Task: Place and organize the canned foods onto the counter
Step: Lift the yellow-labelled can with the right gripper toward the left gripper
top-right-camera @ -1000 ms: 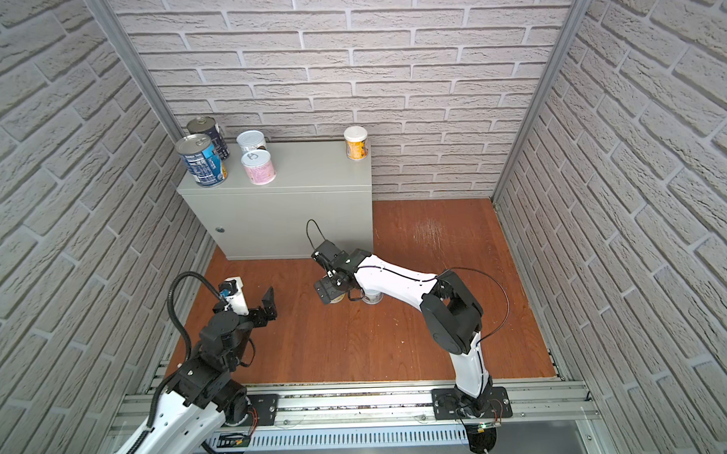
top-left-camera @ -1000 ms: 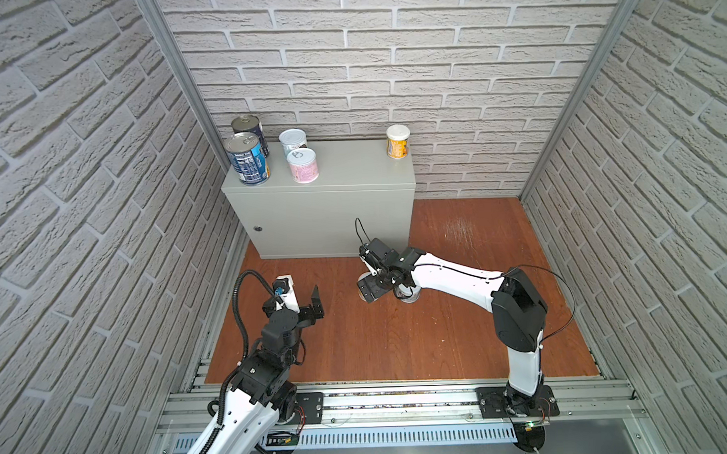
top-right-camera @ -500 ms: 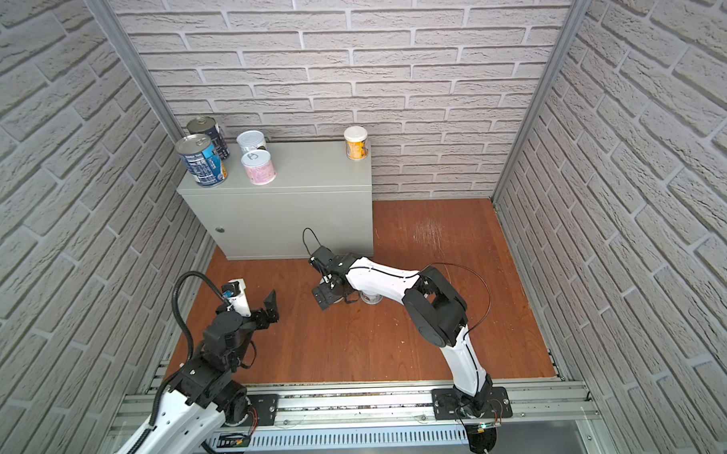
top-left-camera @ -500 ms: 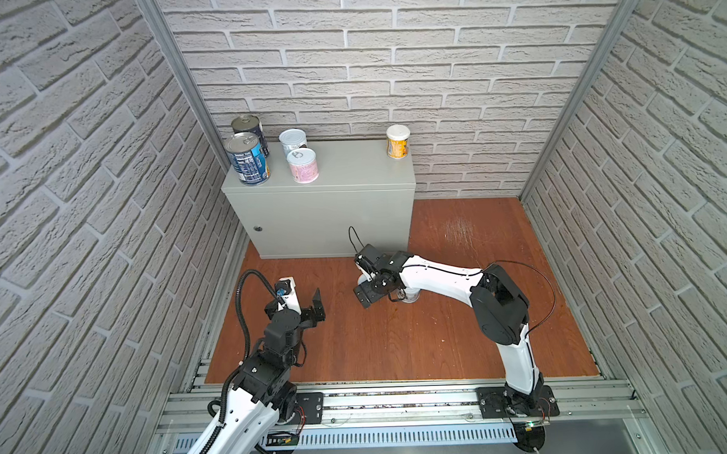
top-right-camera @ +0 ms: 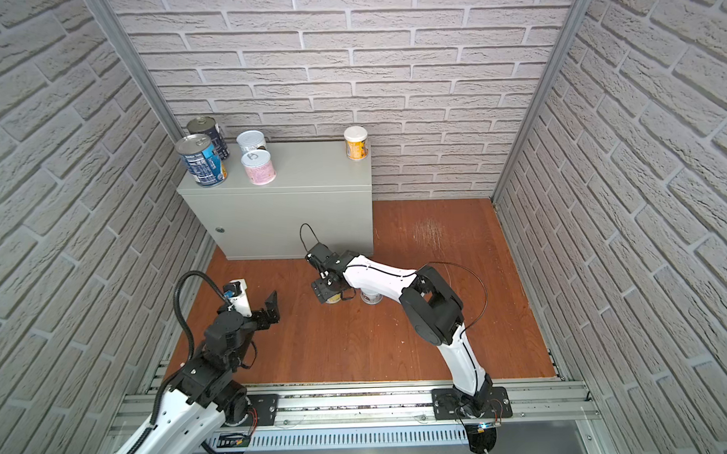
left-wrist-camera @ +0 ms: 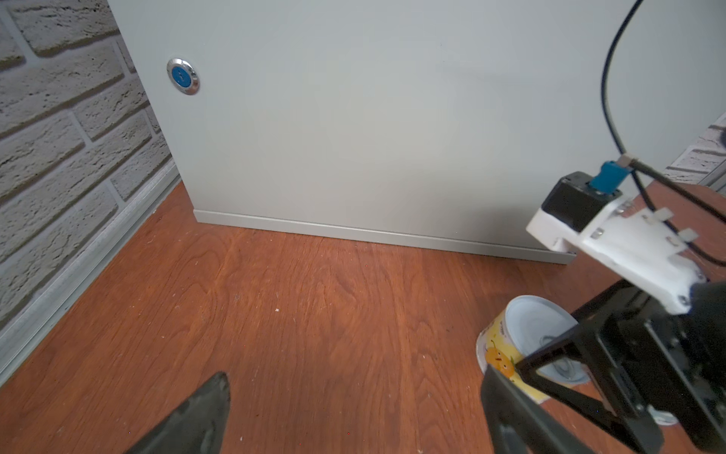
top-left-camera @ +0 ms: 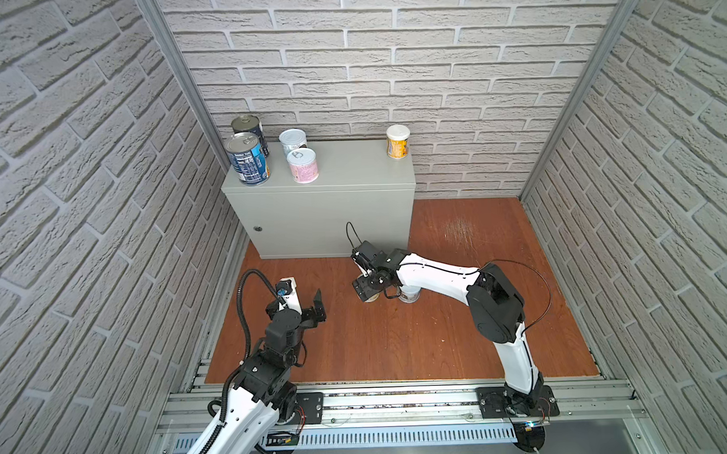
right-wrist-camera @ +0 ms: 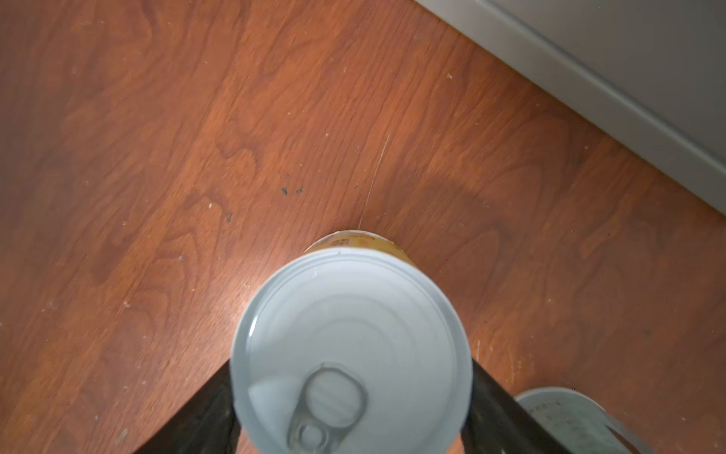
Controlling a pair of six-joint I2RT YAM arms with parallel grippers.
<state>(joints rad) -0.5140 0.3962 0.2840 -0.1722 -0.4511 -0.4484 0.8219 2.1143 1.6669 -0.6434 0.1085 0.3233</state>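
Left gripper (top-left-camera: pixel 304 292) hangs low over floor (top-left-camera: pixel 399 343), arm folded back by its base, jaws wide, nothing in them. Right arm stretches fwd & low across the middle. Right gripper (right-wrist-camera: pixel 351 369) points down, fingers (right-wrist-camera: pixel 495 408) against both sides of upright yellow can (left-wrist-camera: pixel 497 350) on floor, w/ floor white can (top-left-camera: pixel 409 296) just beside. Farther back, counter (top-left-camera: pixel 351 170) carries blue cans (top-left-camera: pixel 248 161), pink can (top-left-camera: pixel 302 167), rear white can (top-left-camera: pixel 293 141), and orange can (top-left-camera: pixel 398 143) at right rear corner.

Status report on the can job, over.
Left gripper open, idle. Right gripper flanks the yellow can on the floor, grip unconfirmed. White can stands beside it; five cans on the counter. Nothing blocking the lift.
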